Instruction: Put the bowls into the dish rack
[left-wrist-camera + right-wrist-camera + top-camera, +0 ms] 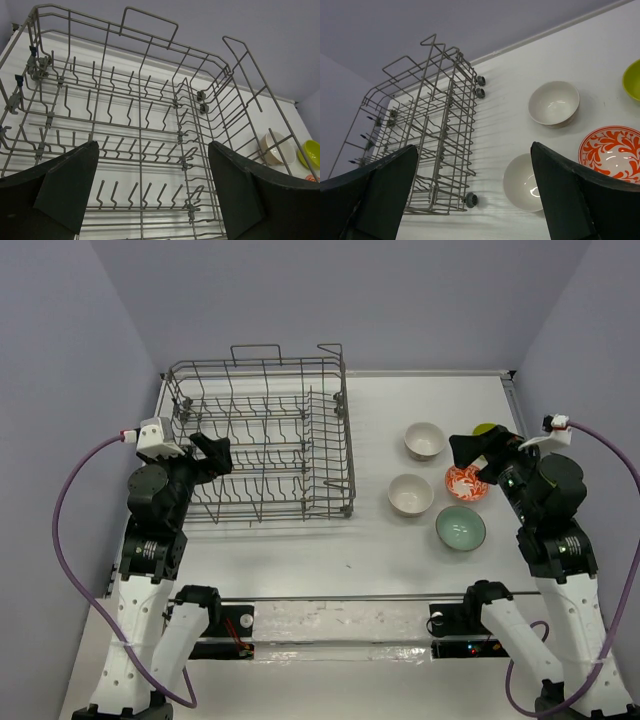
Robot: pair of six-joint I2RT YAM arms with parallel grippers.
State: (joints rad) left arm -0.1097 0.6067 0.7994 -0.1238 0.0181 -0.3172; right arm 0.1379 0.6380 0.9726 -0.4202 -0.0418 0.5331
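Overhead, five bowls (410, 494) cluster right of the dish rack (262, 440). Left wrist: the left gripper (152, 150), jaws spread wide, faces into the rack. Right wrist: the right gripper (473, 150), jaws likewise apart, hangs above bowls beside the rack.

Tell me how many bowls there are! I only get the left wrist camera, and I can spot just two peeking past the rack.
Observer: Five in all, sitting on the table to the right of the dish rack.
Operator: Is one of them green?
Observer: Yes, a pale green bowl is the one nearest the arms.
Operator: What's the other arm doing?
Observer: The right gripper hovers open and empty by the orange patterned bowl.
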